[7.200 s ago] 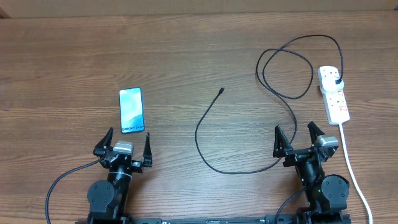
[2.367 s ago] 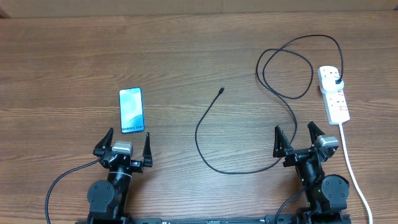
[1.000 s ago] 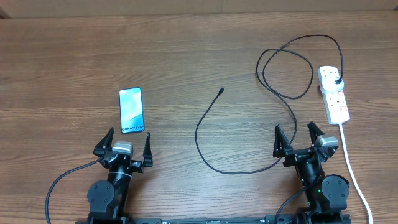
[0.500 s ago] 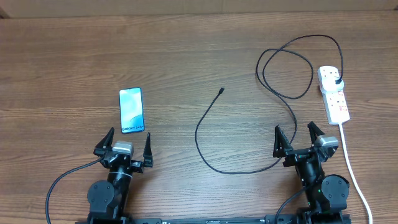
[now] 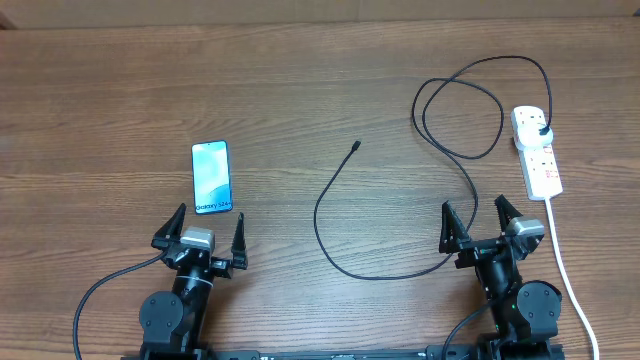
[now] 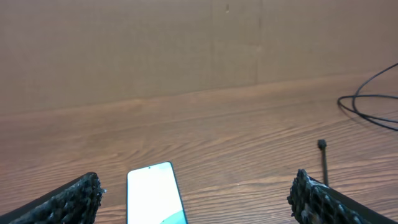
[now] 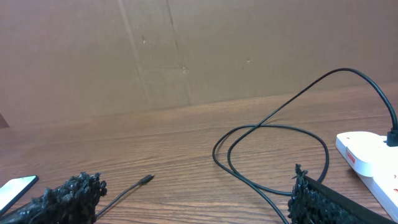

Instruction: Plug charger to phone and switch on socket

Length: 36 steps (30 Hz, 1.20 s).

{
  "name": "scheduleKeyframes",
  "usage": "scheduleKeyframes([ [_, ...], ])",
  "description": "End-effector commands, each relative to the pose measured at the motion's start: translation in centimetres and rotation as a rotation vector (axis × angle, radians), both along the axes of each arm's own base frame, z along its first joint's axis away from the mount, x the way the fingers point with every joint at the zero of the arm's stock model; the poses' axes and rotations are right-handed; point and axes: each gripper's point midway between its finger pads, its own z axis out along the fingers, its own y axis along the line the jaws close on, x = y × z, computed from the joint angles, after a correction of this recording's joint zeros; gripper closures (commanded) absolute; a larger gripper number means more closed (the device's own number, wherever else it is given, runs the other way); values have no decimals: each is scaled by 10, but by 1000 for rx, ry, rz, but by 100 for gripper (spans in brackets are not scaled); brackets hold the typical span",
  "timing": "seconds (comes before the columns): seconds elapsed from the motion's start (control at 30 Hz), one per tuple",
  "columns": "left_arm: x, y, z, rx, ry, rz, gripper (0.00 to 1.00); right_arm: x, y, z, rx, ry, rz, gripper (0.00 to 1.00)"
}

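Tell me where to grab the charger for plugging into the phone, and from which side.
Grip the charger just behind its connector tip, coming straight down from above, jaws across the cable. That stretch lies straight and flat, clear of the loops, and a hold near the tip should steer it best into the phone.

Brown surface (image 5: 100, 80), streaked with darker wood grain
Black charger (image 5: 316, 210), light-blue phone (image 5: 211, 177) screen, white socket (image 5: 541, 166) with reddish markings.
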Motion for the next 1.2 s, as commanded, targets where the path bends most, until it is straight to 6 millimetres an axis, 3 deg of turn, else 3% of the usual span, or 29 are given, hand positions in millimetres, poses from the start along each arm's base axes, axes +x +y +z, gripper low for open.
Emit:
scheduleKeyframes([
  [0.0, -4, -4, 23, -30, -52, -28, 0, 0, -1, -2, -2, -4, -8, 0],
  [0.6, 0, -4, 44, -28, -29, -28, 0, 0, -1, -2, -2, -4, -8, 0],
  [0.87, 15, -7, 54, -21, 59, -35, 0, 0, -1, -2, -2, -4, -8, 0],
  [1.17, 40, -29, 72, -31, 221, -152, 1, 0, -1, -2, -1, -4, -8, 0],
])
